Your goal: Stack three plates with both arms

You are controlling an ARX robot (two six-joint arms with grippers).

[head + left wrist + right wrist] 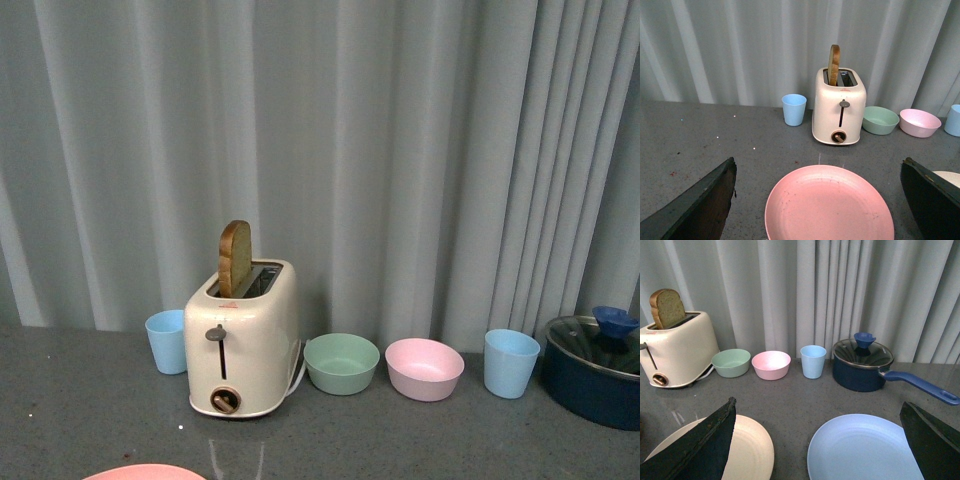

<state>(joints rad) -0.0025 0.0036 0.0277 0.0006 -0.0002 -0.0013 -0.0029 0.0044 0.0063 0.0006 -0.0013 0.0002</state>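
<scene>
Looks like a staged kitchen set, lab-style. Kitchen cues: cream two-slot toaster [243,345] with a brown bread slice [235,258] standing in a slot, small green bowl [341,362], small pink bowl [424,368], two light blue cups [166,341] [511,362], dark blue saucepan with glass lid [863,365], plus a pink round plate [829,205], cream round plate [747,450] and light blue round plate [862,450]. All sit on a dark grey speckled tabletop [100,420]. The backdrop is a pleated pale grey curtain [400,150] across the full width, which reads as a test stage rather than a home.
</scene>
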